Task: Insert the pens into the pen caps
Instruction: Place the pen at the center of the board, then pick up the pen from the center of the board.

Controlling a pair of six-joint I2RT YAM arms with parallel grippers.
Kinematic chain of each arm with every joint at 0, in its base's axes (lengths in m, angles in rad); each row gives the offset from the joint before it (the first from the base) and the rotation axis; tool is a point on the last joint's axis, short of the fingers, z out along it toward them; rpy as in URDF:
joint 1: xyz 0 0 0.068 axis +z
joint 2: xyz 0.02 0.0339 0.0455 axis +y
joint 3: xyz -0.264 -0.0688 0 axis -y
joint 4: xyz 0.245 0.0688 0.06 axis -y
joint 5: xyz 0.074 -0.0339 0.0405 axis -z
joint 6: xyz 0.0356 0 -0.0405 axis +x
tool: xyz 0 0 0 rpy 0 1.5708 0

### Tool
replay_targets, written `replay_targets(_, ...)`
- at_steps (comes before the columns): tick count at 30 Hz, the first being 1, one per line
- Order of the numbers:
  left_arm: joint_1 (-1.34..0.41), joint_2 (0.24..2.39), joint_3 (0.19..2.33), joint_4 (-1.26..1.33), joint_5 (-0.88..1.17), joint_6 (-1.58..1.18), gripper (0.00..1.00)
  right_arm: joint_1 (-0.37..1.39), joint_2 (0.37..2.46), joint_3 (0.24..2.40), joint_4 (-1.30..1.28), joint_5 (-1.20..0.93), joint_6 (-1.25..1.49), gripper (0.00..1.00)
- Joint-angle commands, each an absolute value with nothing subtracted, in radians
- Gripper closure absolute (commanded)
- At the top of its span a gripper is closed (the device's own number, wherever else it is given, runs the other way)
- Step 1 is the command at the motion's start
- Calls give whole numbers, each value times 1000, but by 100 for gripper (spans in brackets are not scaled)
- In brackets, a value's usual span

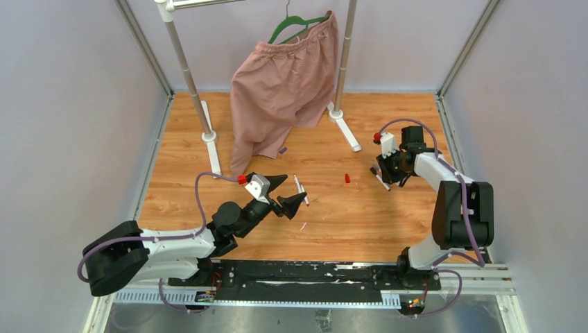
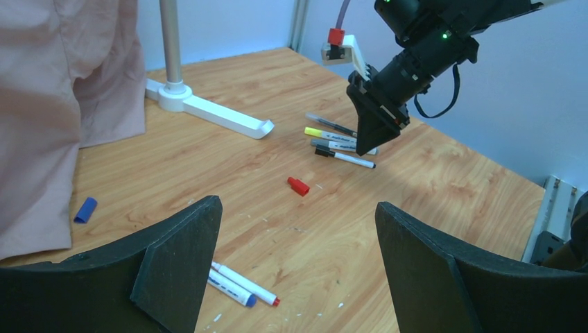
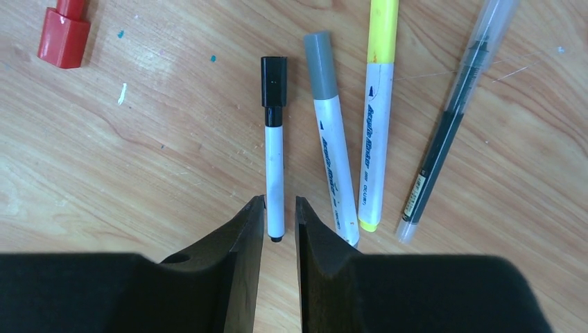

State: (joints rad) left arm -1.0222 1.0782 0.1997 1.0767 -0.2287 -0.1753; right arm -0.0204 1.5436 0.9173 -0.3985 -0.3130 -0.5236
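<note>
**A:** Where do the right jaws stand?

**B:** The right gripper [image 3: 279, 202] points down at the wooden desk [image 1: 388, 229], toward its right edge. Its jaws are parted only a little and sit astride the tail of a white marker pen with a black cap [image 3: 274, 166]. A sliver of gap shows beside the barrel, so I read them as loose around it, not clamped. The pen lies flat.

**A:** Why that spot?

**B:** It looks like a row of finished pens. Parallel beside it lie a grey-capped white marker [image 3: 331, 152], a yellow-capped white marker [image 3: 375, 125] and a slim clear-barrelled black pen [image 3: 444, 132]. I'd guess they are grouped there to keep them out of the way.

**A:** And the left?

**B:** The left gripper [image 1: 288, 191] hovers near the desk's middle, jaws spread wide with nothing between them. It is close to two bare white pens, a red-tipped pen [image 2: 243, 281] and a blue-tipped pen [image 2: 229, 288], and is probably placed to pick one up.

**A:** Their caps?

**B:** A small red plastic cap [image 2: 298, 186] lies alone mid-desk, between the arms. A blue cap [image 2: 85, 209] lies by the hem of the pink trousers [image 1: 284, 83]. Those two pairings seem to be what's left.
</note>
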Motion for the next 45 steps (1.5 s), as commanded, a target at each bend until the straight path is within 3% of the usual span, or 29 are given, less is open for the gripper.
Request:
replay_targets(1,-1016,1077,189,1114,-236,-170,13,-32,1489,947,-453,-330,-522,72)
replay_targets(8,-1016,1076,189,1112,-238,-173,12,-34,1335,945,-479,-483,-544,69)
replay_targets(18,-1015,1074,203,1093,-268,-187,12,-31,1048,990,-463,-1071,-472,62)
replay_targets(25,-939,1118,245,1080,-197,-312,14,-20,1094,1055,-340,-1275,-239,61)
replay_targets(32,-840,1260,380,966,-47,-475,15,-18,1040,871,-162,-1159,-232,58)
replay_targets(45,-841,1519,623,640,-19,-570,29,-18,1094,859,-200,-1011,-282,57)
